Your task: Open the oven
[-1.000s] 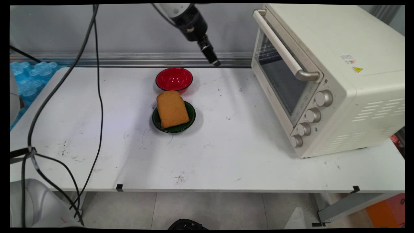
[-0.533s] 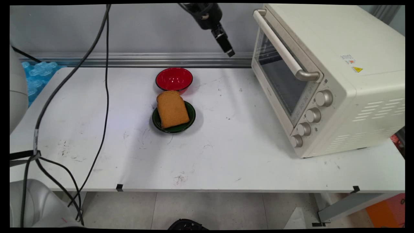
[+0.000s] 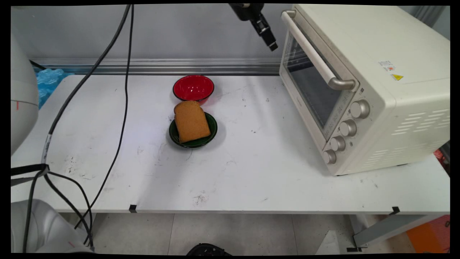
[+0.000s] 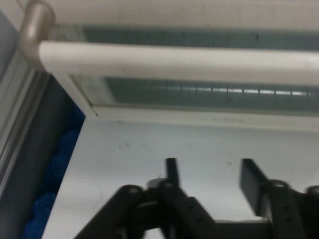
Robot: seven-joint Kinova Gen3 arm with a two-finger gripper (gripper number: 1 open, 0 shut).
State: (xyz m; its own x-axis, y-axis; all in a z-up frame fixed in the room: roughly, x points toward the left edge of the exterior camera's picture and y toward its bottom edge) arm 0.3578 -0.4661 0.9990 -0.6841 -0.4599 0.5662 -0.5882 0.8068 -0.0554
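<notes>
- Gripper (image 3: 272,46) hangs high with its two fingers (image 4: 172,172) spread apart, holding nothing.
- Just ahead of it: the toaster oven's handle (image 4: 174,62) on the closed door (image 3: 312,84).
- Well below it on the table (image 3: 251,172): a red bowl (image 3: 193,87) and bread (image 3: 191,121) on a green plate (image 3: 212,129).
</notes>
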